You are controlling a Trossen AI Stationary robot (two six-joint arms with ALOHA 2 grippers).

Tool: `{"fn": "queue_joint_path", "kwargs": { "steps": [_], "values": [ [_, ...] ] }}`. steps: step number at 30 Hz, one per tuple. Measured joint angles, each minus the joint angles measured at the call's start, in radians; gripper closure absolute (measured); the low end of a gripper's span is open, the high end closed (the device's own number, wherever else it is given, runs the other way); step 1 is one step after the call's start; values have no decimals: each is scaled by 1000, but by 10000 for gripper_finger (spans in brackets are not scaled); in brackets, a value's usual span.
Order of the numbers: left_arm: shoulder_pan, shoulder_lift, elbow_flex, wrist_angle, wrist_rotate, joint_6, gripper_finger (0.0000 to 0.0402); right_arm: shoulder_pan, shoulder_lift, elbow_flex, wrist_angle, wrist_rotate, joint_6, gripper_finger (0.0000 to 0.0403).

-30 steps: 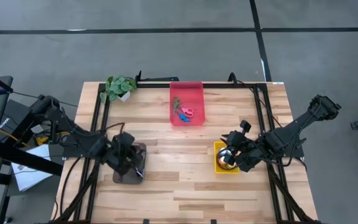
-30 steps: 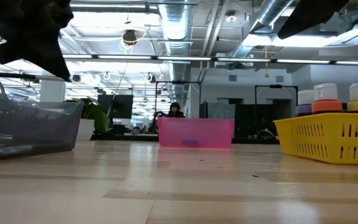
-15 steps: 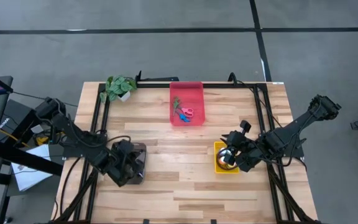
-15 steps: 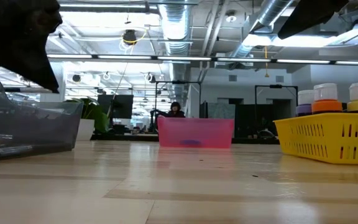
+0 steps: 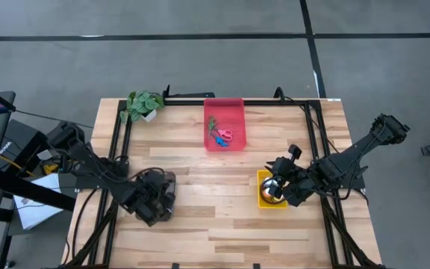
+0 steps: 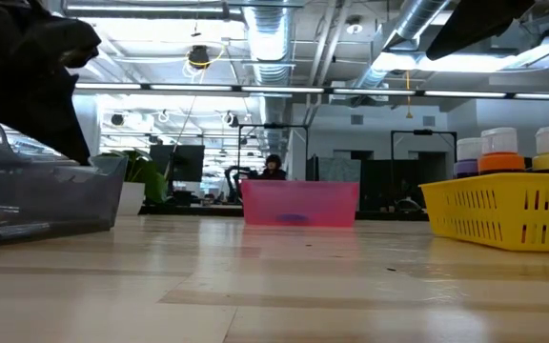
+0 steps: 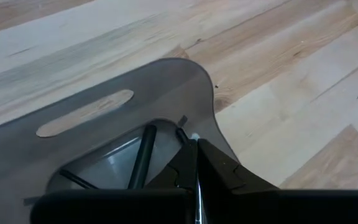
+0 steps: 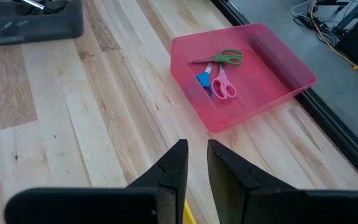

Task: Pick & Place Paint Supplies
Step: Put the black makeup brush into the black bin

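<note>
Pale wooden planks form the table top, framed by black rails, with grey floor around it and an open hall with ceiling ducts behind. Left of centre, the left gripper hangs over the translucent grey plastic tray, its fingers pressed together with no gap; in its wrist view thin dark-handled brushes lie inside the tray just ahead of the fingertips, and whether they touch them cannot be told. At the right, the right gripper sits above the yellow perforated plastic basket, its two fingers parted by a narrow slit and nothing visible between them. In the low view small paint bottles with white, orange and yellow tops stand in that basket. Near the far edge, the translucent pink plastic tray holds small scissors with green, pink and blue handles. A small green potted plant stands at the far left corner.
</note>
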Motion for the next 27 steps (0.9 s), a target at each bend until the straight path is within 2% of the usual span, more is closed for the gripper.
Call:
{"fn": "queue_joint_path", "kwargs": {
  "steps": [8, 27],
  "values": [
    [0, 45, 0, 26, 5, -1, 401, 0, 0, 0, -2, 0, 0, 346],
    [0, 45, 0, 22, 0, 0, 401, 0, 0, 0, -1, 0, -1, 346]
  ]
}}
